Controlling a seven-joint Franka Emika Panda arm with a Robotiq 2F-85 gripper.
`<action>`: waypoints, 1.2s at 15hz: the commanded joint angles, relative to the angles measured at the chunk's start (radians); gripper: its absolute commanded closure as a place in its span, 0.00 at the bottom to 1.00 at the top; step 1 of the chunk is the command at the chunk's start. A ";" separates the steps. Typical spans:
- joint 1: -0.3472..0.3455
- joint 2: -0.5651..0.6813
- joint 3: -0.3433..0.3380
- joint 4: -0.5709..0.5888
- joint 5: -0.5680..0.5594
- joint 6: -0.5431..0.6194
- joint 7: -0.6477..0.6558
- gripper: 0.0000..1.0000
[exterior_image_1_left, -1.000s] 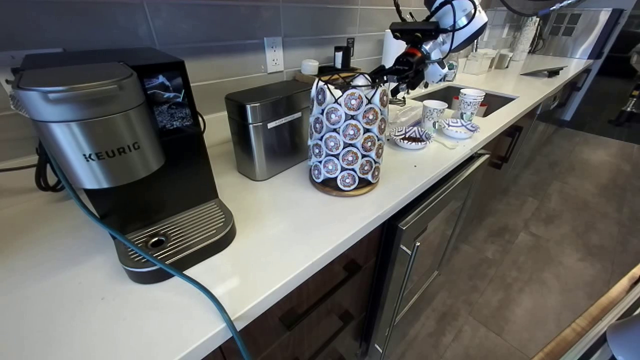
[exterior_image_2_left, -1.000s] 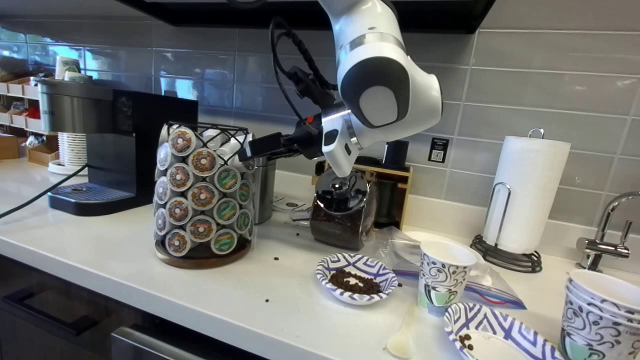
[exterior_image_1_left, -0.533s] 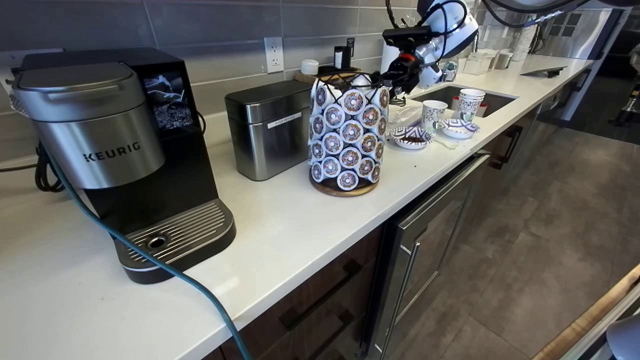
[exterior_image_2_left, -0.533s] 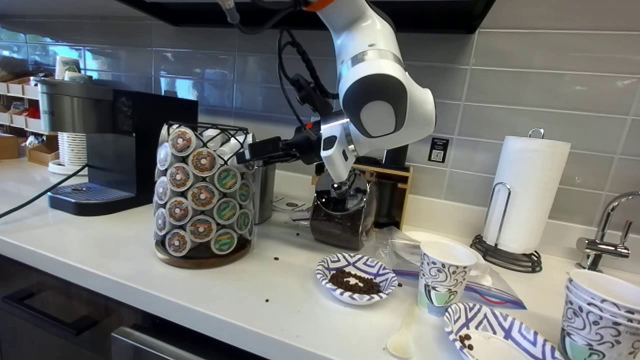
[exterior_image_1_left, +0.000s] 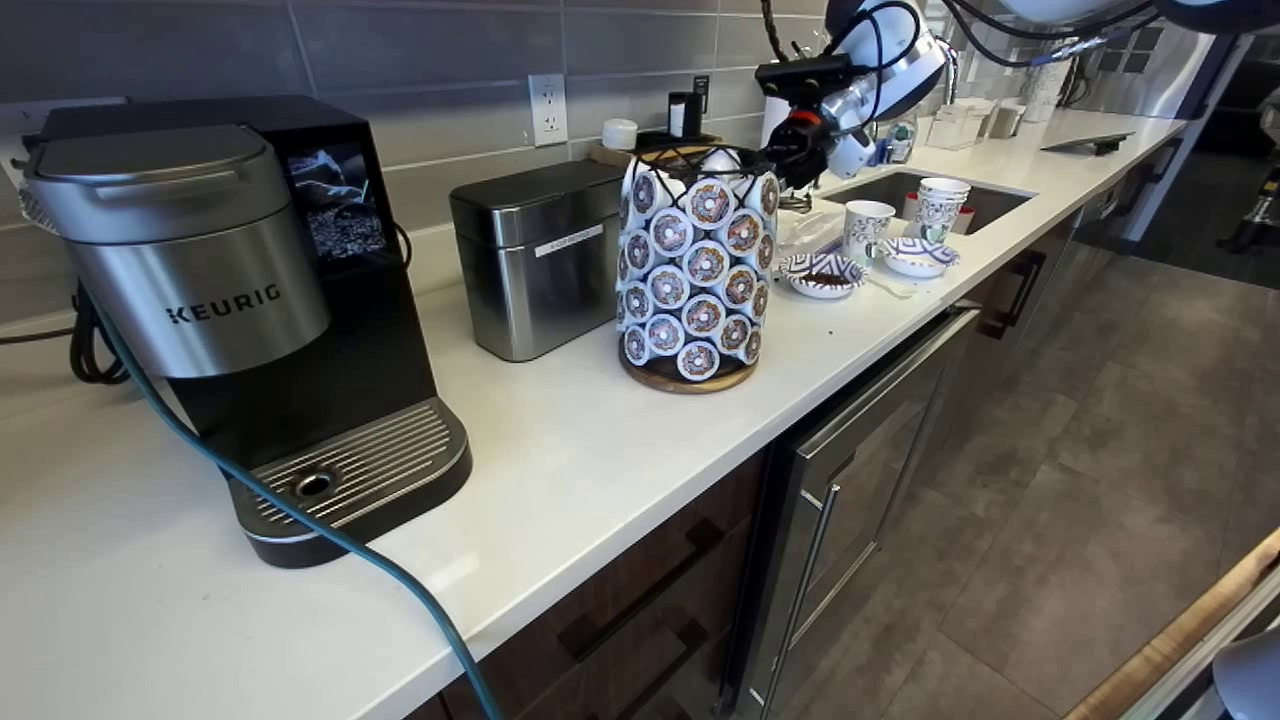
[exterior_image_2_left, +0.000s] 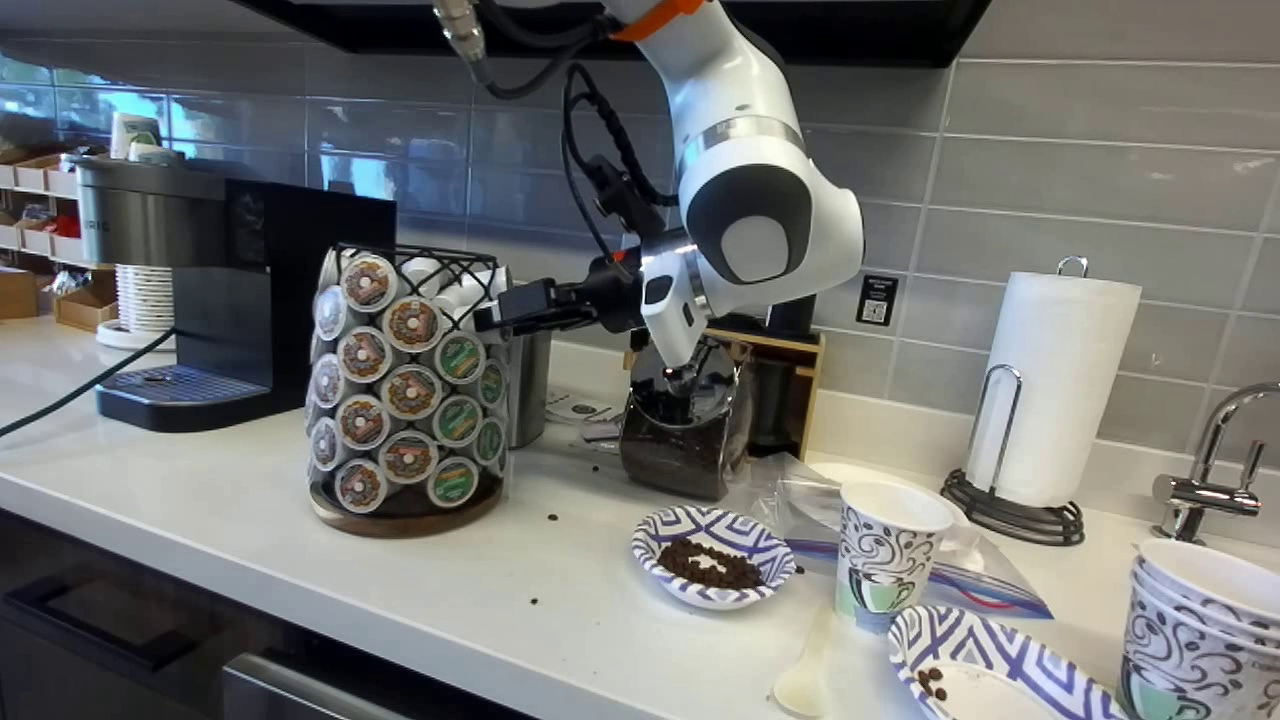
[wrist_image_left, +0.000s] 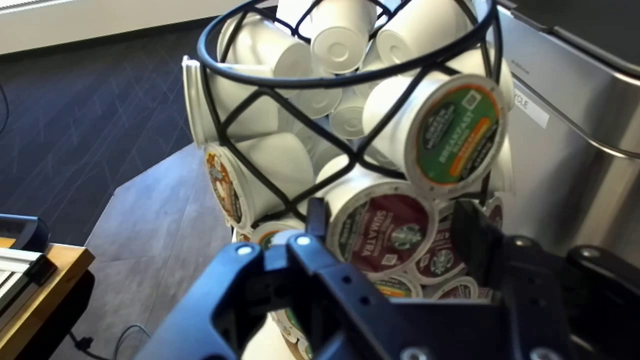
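Observation:
A round wire rack of coffee pods has a dark top ring and a wooden base. My gripper reaches its upper side, as both exterior views also show. Between the parted jaws in the wrist view sits a dark red Sumatra pod in its wire cell. The left finger lies against or very near the pod's rim; contact is unclear. On the right, a gap separates the other finger from the rim. Just above is a green Breakfast Blend pod.
A steel bin stands close behind the rack, and a Keurig machine further along. A glass jar, a patterned bowl with dark beans and a paper cup are on the counter's other side.
My gripper has dropped slightly beside the rack, and its fingers have drawn closer together. The rack's pods have shifted a little, as if the rack turned slightly.

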 joint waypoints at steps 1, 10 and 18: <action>0.000 0.030 0.001 0.052 -0.014 -0.027 0.035 0.58; 0.010 -0.016 -0.014 0.035 -0.058 0.004 0.053 0.74; 0.011 -0.099 -0.018 -0.035 -0.088 0.069 0.065 0.74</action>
